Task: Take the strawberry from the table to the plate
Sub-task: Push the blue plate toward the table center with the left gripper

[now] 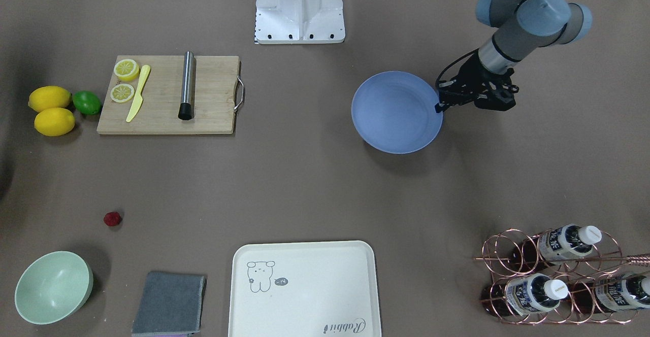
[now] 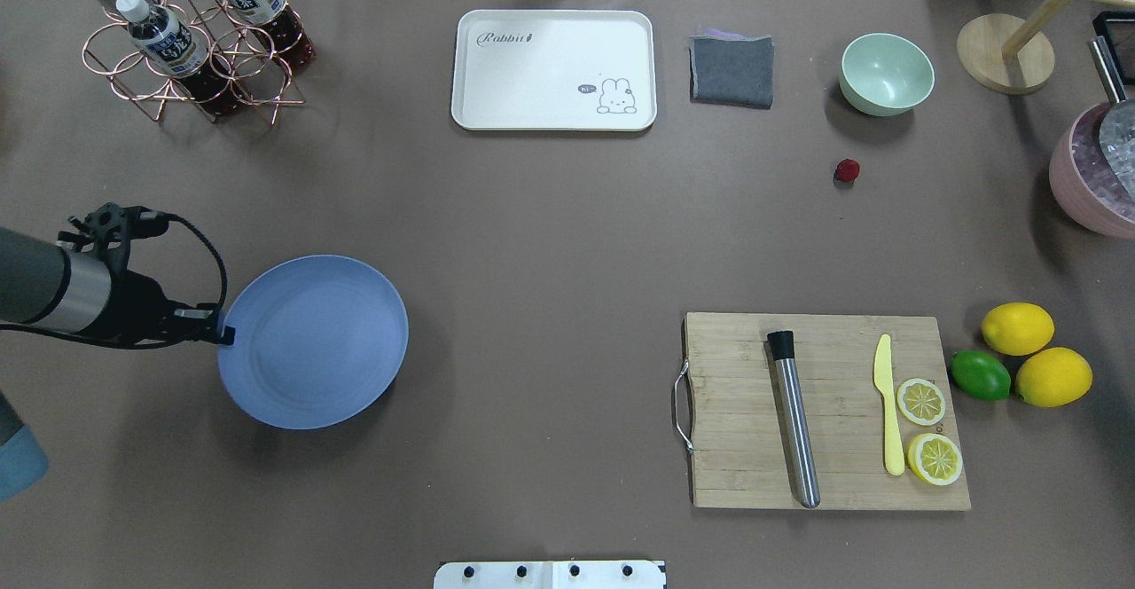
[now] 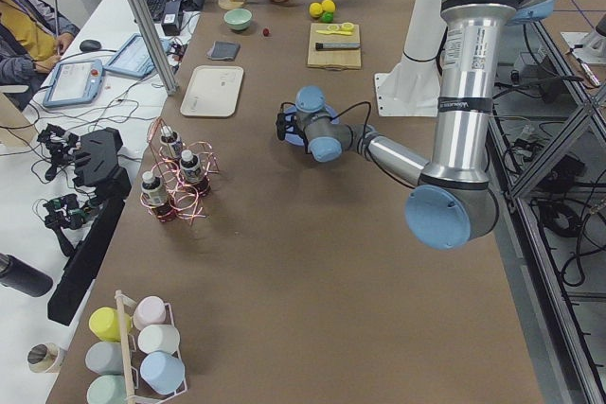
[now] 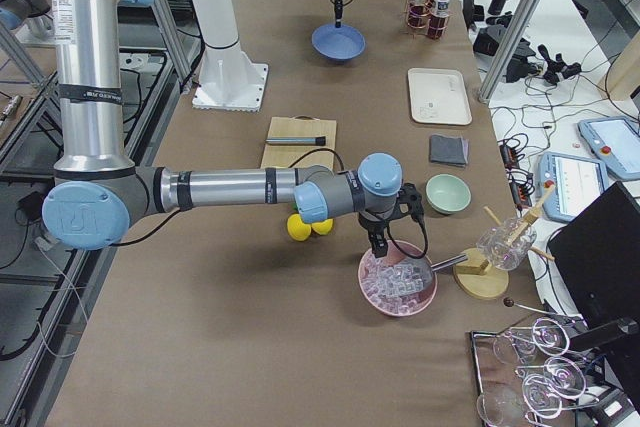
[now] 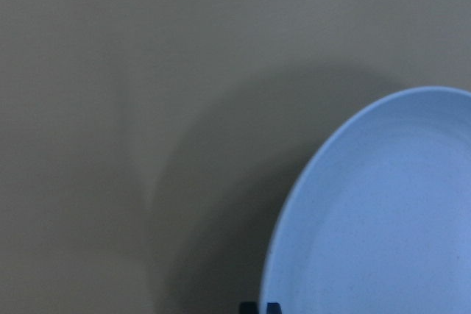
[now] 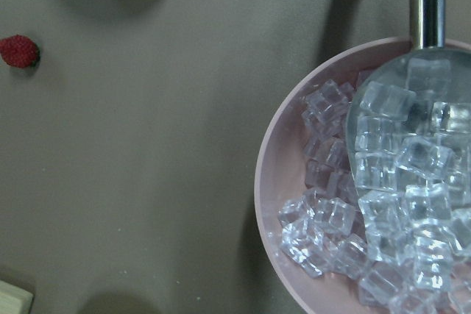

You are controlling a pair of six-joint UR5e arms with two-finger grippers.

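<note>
Nearest the robot's edge of the worktop (image 2: 550,243), toward its right end, lies the wooden cutting board (image 2: 736,412). A little farther in, by the left end, the left claw (image 2: 226,334) pinches the rim of the blue plate (image 2: 310,341), its tips pressed close with the rim between them. The plate throws a broad shadow on the surface under it. Farther on, toward the far right corner, the strawberry (image 2: 848,169) lies bare on the worktop, just on the robot's side of the pale green bowl (image 2: 887,74). It is well apart from the plate and the left claw, with most of the worktop's length between them. The right claw (image 4: 378,245) hangs above the pink bowl (image 2: 1068,176) of ice cubes (image 6: 331,218) at the right end edge. The strawberry lies near that bowl, off to one side of the claw and touching nothing. Whether the right claw is spread or pressed together, I cannot tell.
</note>
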